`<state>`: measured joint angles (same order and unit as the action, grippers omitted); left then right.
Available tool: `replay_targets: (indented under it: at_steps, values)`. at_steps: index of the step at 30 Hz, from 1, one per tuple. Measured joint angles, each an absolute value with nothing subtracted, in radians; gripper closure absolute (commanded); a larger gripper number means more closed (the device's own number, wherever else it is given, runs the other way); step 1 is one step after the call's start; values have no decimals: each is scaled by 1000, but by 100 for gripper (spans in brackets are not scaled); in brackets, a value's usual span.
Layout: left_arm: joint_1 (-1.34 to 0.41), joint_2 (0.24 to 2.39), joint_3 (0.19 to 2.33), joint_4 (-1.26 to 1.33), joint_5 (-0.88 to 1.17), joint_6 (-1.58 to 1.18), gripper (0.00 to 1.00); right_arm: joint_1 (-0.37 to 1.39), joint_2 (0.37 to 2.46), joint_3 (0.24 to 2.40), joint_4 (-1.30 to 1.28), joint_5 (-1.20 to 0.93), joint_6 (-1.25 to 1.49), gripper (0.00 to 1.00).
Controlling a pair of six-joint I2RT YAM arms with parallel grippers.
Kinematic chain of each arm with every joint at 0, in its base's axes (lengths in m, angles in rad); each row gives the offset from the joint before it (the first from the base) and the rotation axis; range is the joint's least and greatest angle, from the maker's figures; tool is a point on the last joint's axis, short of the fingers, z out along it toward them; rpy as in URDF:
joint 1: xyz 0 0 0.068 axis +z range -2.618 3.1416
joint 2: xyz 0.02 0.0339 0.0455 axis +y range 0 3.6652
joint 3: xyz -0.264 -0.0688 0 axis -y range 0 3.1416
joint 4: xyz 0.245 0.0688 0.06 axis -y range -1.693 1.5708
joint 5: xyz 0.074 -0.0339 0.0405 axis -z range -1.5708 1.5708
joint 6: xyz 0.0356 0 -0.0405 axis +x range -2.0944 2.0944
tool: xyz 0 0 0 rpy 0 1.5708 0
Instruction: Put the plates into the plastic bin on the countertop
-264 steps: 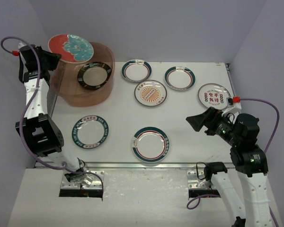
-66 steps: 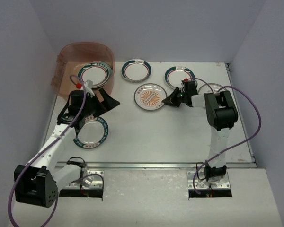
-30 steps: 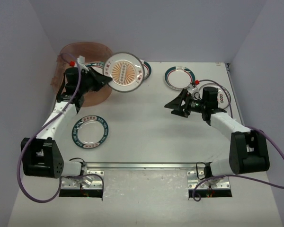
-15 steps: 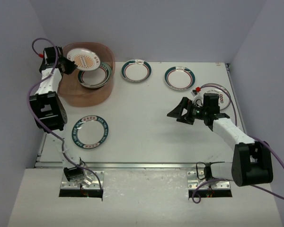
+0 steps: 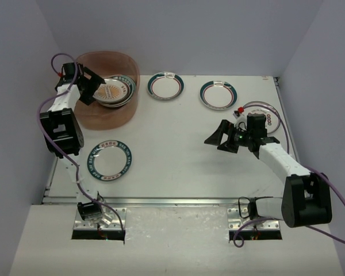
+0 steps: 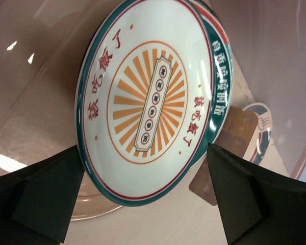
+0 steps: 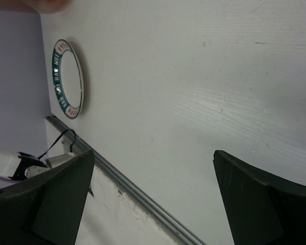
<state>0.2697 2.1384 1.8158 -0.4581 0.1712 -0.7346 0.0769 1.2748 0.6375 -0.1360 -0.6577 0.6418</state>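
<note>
The orange sunburst plate (image 5: 114, 90) lies tilted on a stack of plates inside the plastic bin (image 5: 106, 119) at the back left of the countertop (image 5: 172, 149). My left gripper (image 5: 91, 87) reaches into the bin and stands open, its fingers either side of that plate (image 6: 153, 97) without gripping it. A green-rimmed plate (image 6: 222, 66) shows beneath it. More plates lie on the countertop: one at the front left (image 5: 110, 159), two at the back (image 5: 165, 85) (image 5: 218, 94). A red-character plate (image 5: 265, 115) is partly hidden by my right arm. My right gripper (image 5: 221, 137) hovers open and empty.
The right wrist view shows bare countertop, the front-left plate (image 7: 69, 79) and the metal front rail (image 7: 132, 191). The bin's translucent wall (image 6: 275, 46) rises close around my left gripper (image 6: 145, 147). Walls enclose the table at back and sides.
My left gripper has lowered the orange sunburst plate onto the stack in the bin and opened, letting it go. My right arm has moved across and down.
</note>
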Motion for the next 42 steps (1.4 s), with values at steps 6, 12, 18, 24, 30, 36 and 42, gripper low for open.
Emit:
replay_targets:
  at_steps: [6, 12, 18, 24, 30, 36, 42]
  values:
    - [201, 2241, 2051, -620, 97, -680, 0, 77, 1297, 706, -220, -561, 633, 1]
    - [168, 2246, 2030, -711, 37, -670, 0, 77, 1300, 793, -298, -437, 628, 1]
    - [188, 2188, 1949, -770, -28, -666, 0, 81, 1354, 831, -314, -441, 632, 1]
    - [197, 2049, 1938, -784, -18, -622, 0, 266, 1450, 772, -103, -557, 732, 1]
    - [189, 1519, 1574, -607, 118, -577, 0, 631, 1722, 789, 230, -566, 913, 2]
    - [181, 941, 1322, -405, 247, -548, 0, 802, 2054, 1035, 376, -526, 1059, 15]
    - [181, 734, 1222, -378, 294, -539, 0, 861, 2272, 1327, 386, -474, 1123, 39]
